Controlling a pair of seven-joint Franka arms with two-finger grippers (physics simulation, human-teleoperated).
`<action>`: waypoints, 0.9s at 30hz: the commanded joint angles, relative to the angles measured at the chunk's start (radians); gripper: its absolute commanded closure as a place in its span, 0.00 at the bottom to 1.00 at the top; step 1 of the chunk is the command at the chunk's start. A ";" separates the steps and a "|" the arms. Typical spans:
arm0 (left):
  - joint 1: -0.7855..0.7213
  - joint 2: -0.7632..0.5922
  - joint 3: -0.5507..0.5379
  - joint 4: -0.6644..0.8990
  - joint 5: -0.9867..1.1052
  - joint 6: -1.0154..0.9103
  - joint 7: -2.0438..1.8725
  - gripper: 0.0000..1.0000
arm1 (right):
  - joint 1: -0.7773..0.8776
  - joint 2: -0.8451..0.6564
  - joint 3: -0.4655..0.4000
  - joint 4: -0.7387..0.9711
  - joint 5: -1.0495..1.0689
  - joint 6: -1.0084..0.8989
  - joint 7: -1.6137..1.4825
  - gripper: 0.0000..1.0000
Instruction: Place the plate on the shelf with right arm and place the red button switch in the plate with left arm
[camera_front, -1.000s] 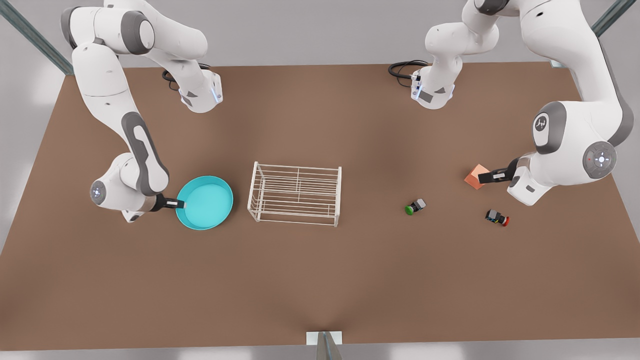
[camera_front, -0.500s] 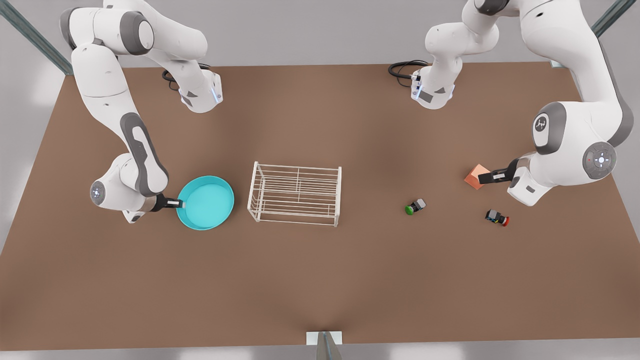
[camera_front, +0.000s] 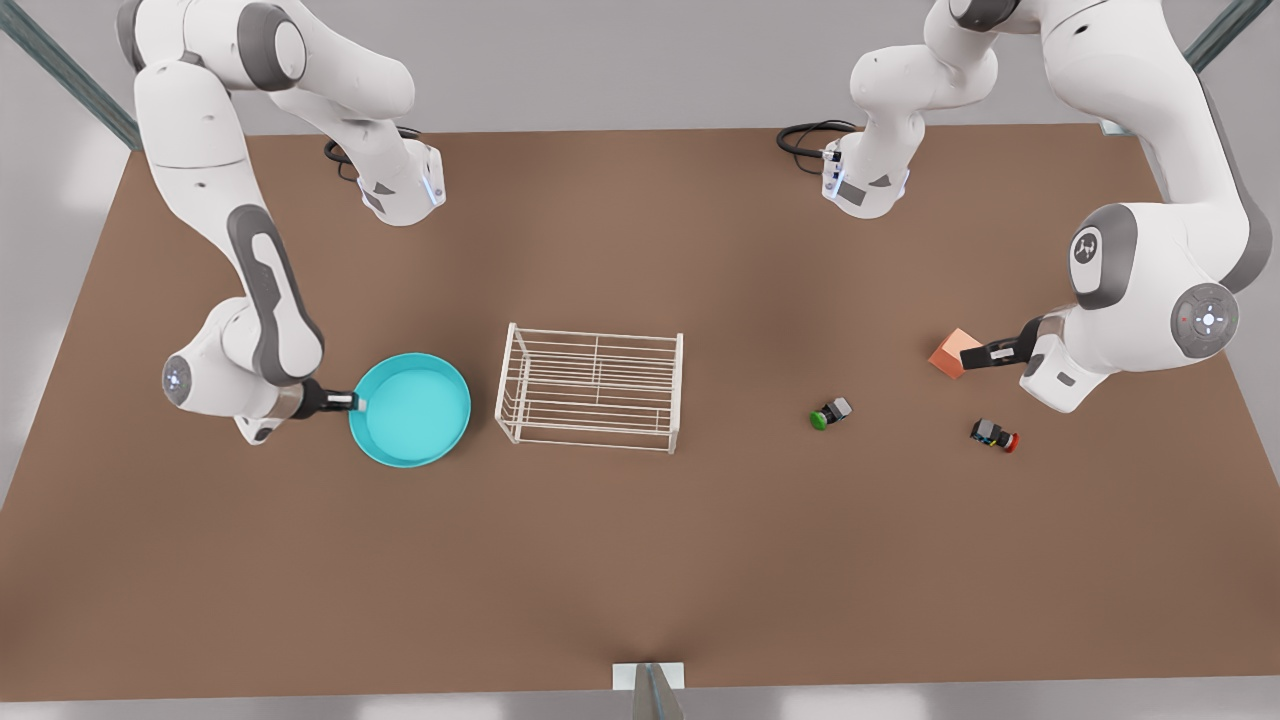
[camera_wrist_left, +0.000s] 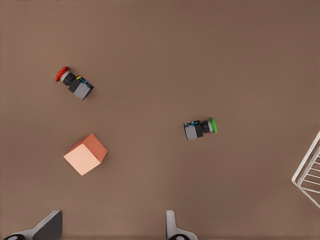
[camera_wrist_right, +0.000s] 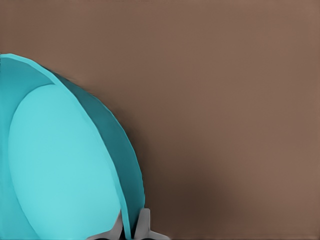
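Observation:
The turquoise plate (camera_front: 410, 410) is at the front view's left, beside the white wire shelf (camera_front: 592, 388). My right gripper (camera_front: 352, 402) is shut on the plate's rim on the side away from the shelf. In the right wrist view its fingertips (camera_wrist_right: 144, 225) pinch the rim of the plate (camera_wrist_right: 60, 165). The red button switch (camera_front: 995, 435) lies on the table at the front view's right. My left gripper (camera_front: 975, 355) hangs open above the table by the orange cube, apart from the switch. The left wrist view shows the red button switch (camera_wrist_left: 74, 84) beyond the open fingers (camera_wrist_left: 47, 226).
A green-capped switch (camera_front: 830, 413) lies between the shelf and the red one. An orange cube (camera_front: 950, 352) sits under the left gripper's tips. The left wrist view shows the cube (camera_wrist_left: 85, 154), the green switch (camera_wrist_left: 200, 128) and a shelf corner (camera_wrist_left: 307, 172). Both arm bases stand at the table's far edge.
The right arm has shifted with the plate in its grip; the plate now looks rounder and slightly larger. The left arm has drifted a little toward the front view's right.

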 joint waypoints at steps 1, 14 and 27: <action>0.000 -0.001 0.000 0.000 0.001 0.001 -0.003 0.00 | -0.001 -0.022 -0.003 0.006 -0.006 -0.076 -0.031 0.79; 0.181 0.226 0.032 -0.274 -0.145 0.735 -0.709 0.02 | 0.008 -0.225 0.071 0.060 0.034 -0.360 -0.031 0.79; 0.164 0.298 0.057 -0.440 -0.064 1.104 -0.692 0.02 | 0.124 -0.189 0.310 0.140 0.131 -0.310 0.309 0.78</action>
